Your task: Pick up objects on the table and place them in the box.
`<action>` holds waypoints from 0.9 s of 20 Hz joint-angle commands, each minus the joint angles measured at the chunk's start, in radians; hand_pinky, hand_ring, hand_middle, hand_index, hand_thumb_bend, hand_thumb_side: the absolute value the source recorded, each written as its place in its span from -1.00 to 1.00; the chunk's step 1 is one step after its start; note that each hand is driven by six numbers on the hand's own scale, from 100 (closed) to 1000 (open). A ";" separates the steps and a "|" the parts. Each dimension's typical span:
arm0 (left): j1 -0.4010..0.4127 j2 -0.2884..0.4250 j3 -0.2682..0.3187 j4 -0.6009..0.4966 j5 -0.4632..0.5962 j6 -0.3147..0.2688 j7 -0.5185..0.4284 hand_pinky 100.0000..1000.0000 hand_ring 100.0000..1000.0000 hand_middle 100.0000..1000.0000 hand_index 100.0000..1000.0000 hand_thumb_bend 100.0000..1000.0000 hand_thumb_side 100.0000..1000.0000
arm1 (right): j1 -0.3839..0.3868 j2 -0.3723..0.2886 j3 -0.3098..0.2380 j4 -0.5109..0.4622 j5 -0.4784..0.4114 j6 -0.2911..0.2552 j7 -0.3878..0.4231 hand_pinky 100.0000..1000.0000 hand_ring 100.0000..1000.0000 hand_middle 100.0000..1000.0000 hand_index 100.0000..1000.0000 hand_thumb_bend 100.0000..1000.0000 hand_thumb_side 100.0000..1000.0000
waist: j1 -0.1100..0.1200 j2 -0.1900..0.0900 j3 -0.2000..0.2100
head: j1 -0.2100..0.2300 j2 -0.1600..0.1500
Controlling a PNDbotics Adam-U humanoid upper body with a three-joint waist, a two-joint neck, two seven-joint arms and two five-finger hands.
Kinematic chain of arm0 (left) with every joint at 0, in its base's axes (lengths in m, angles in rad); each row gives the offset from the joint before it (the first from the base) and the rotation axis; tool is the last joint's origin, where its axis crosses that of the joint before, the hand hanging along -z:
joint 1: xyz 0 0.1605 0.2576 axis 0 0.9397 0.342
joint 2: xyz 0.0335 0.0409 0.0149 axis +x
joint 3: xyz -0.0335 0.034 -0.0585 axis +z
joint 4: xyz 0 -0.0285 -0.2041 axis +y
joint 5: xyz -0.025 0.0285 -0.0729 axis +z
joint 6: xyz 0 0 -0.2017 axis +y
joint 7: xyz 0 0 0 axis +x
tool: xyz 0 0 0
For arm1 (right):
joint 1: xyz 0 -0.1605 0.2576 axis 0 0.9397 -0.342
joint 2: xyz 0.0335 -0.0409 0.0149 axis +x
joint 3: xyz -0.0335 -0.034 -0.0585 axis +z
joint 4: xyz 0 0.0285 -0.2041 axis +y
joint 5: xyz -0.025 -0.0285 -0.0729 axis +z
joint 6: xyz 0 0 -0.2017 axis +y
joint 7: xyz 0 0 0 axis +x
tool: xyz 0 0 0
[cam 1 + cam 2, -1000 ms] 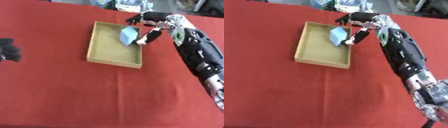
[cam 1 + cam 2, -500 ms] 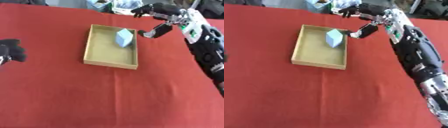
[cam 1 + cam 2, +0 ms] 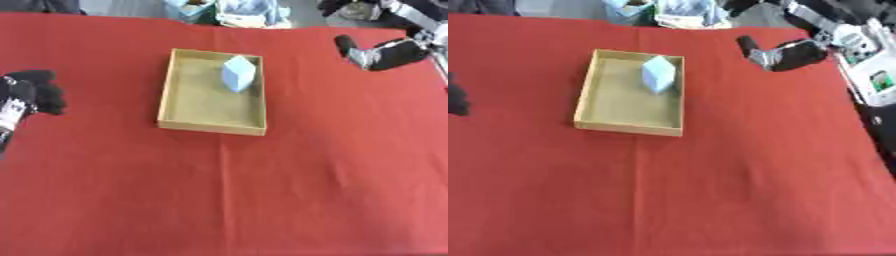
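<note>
Left eye view: pale blue block inside box, at nine o'clock from nearer, empty-looking right hand, fingers' state unclear.

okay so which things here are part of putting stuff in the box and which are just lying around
Part of the job:
box
blue block, inside the box at its far end
right hand, empty, beside the box
left hand, idle at the left edge

Just lying about:
bags beyond the table's far edge
red cloth

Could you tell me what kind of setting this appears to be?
Probably a robot test bench rather than a home: a table under a plain red cloth, a shallow cardboard box holding one pale blue block, and black robot hands, left and right.
</note>
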 commanded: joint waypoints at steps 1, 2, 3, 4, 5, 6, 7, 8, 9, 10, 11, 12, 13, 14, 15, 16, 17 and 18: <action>-0.006 0.016 0.012 -0.011 -0.006 -0.001 0.011 0.22 0.20 0.15 0.56 -1.00 0.56 | 0.055 0.030 -0.060 -0.129 -0.073 0.069 -0.066 0.46 0.37 0.45 0.96 -1.00 -0.35 | 0.008 -0.010 -0.012 | 0.015 -0.001; -0.005 0.015 0.013 -0.010 -0.006 -0.001 0.012 0.22 0.20 0.15 0.56 -1.00 0.56 | 0.083 0.049 -0.069 -0.156 -0.080 0.085 -0.080 0.46 0.36 0.45 0.96 -1.00 -0.30 | 0.011 -0.008 -0.019 | 0.016 -0.001; -0.004 0.015 0.013 -0.009 -0.006 -0.001 0.012 0.22 0.20 0.15 0.56 -1.00 0.56 | 0.114 0.073 -0.078 -0.178 -0.090 0.098 -0.094 0.45 0.36 0.44 0.96 -1.00 -0.30 | 0.014 -0.006 -0.026 | 0.018 -0.001; -0.004 0.014 0.013 -0.009 -0.006 -0.001 0.013 0.22 0.20 0.15 0.56 -1.00 0.56 | 0.139 0.093 -0.085 -0.194 -0.098 0.118 -0.105 0.44 0.34 0.43 0.95 -1.00 -0.27 | 0.016 -0.004 -0.031 | 0.018 0.000; -0.002 0.013 0.014 -0.009 -0.006 -0.002 0.014 0.22 0.20 0.15 0.56 -1.00 0.56 | 0.164 0.115 -0.094 -0.212 -0.107 0.130 -0.116 0.44 0.34 0.43 0.94 -1.00 -0.25 | 0.019 -0.002 -0.037 | 0.021 0.001; -0.001 0.013 0.014 -0.008 -0.006 -0.002 0.016 0.22 0.20 0.15 0.56 -1.00 0.56 | 0.186 0.135 -0.101 -0.226 -0.113 0.140 -0.126 0.43 0.32 0.42 0.93 -1.00 -0.22 | 0.021 0.000 -0.042 | 0.024 0.002; 0.001 0.013 0.015 -0.008 -0.006 -0.003 0.018 0.22 0.20 0.15 0.56 -1.00 0.56 | 0.209 0.155 -0.108 -0.237 -0.120 0.150 -0.139 0.42 0.32 0.41 0.92 -1.00 -0.21 | 0.023 0.002 -0.046 | 0.028 0.004; 0.002 0.012 0.015 -0.008 -0.005 -0.004 0.021 0.22 0.20 0.15 0.56 -1.00 0.56 | 0.228 0.172 -0.113 -0.247 -0.126 0.159 -0.151 0.42 0.30 0.40 0.90 -1.00 -0.16 | 0.024 0.003 -0.047 | 0.031 0.006; 0.004 0.012 0.015 -0.007 -0.005 -0.005 0.023 0.22 0.20 0.15 0.56 -1.00 0.56 | 0.247 0.190 -0.116 -0.254 -0.134 0.167 -0.163 0.41 0.29 0.39 0.89 -1.00 -0.12 | 0.025 0.005 -0.049 | 0.034 0.007; 0.005 0.012 0.015 -0.007 -0.005 -0.005 0.025 0.22 0.20 0.15 0.56 -1.00 0.56 | 0.262 0.205 -0.118 -0.262 -0.143 0.174 -0.172 0.41 0.29 0.38 0.88 -1.00 -0.11 | 0.026 0.006 -0.052 | 0.037 0.007; 0.005 0.011 0.014 -0.006 -0.005 -0.005 0.027 0.22 0.20 0.15 0.56 -1.00 0.56 | 0.277 0.220 -0.119 -0.267 -0.152 0.179 -0.178 0.40 0.29 0.38 0.88 -1.00 -0.09 | 0.026 0.009 -0.055 | 0.042 0.007; 0.004 0.009 0.014 -0.006 -0.004 -0.006 0.028 0.22 0.20 0.15 0.56 -1.00 0.56 | 0.291 0.233 -0.120 -0.270 -0.159 0.183 -0.183 0.40 0.29 0.38 0.87 -1.00 -0.08 | 0.027 0.012 -0.059 | 0.046 0.006; 0.003 0.007 0.014 -0.006 -0.004 -0.006 0.029 0.21 0.20 0.14 0.55 -1.00 0.57 | 0.305 0.247 -0.121 -0.272 -0.166 0.189 -0.187 0.39 0.28 0.37 0.85 -1.00 -0.04 | 0.029 0.014 -0.064 | 0.050 0.006; 0.003 0.006 0.013 -0.005 -0.003 -0.005 0.030 0.21 0.20 0.14 0.55 -1.00 0.57 | 0.316 0.257 -0.121 -0.273 -0.171 0.194 -0.189 0.39 0.28 0.37 0.85 -1.00 -0.04 | 0.030 0.015 -0.068 | 0.052 0.006; 0.002 0.005 0.013 -0.005 -0.003 -0.005 0.030 0.21 0.20 0.15 0.55 -1.00 0.57 | 0.332 0.273 -0.122 -0.270 -0.176 0.205 -0.187 0.39 0.27 0.36 0.84 -1.00 0.04 | 0.031 0.016 -0.071 | 0.054 0.006; 0.002 0.005 0.014 -0.004 -0.003 -0.005 0.032 0.21 0.20 0.15 0.55 -1.00 0.57 | 0.349 0.291 -0.124 -0.268 -0.179 0.217 -0.182 0.39 0.27 0.36 0.83 -1.00 0.06 | 0.033 0.018 -0.074 | 0.055 0.007; 0.002 0.004 0.014 -0.003 -0.003 -0.005 0.033 0.21 0.20 0.15 0.55 -1.00 0.57 | 0.365 0.310 -0.126 -0.266 -0.181 0.231 -0.176 0.39 0.26 0.36 0.83 -1.00 0.10 | 0.034 0.018 -0.074 | 0.055 0.010; 0.003 0.003 0.014 -0.002 -0.003 -0.006 0.035 0.21 0.20 0.15 0.55 -1.00 0.57 | 0.378 0.325 -0.128 -0.265 -0.183 0.242 -0.171 0.39 0.26 0.36 0.83 -1.00 0.11 | 0.035 0.018 -0.073 | 0.056 0.013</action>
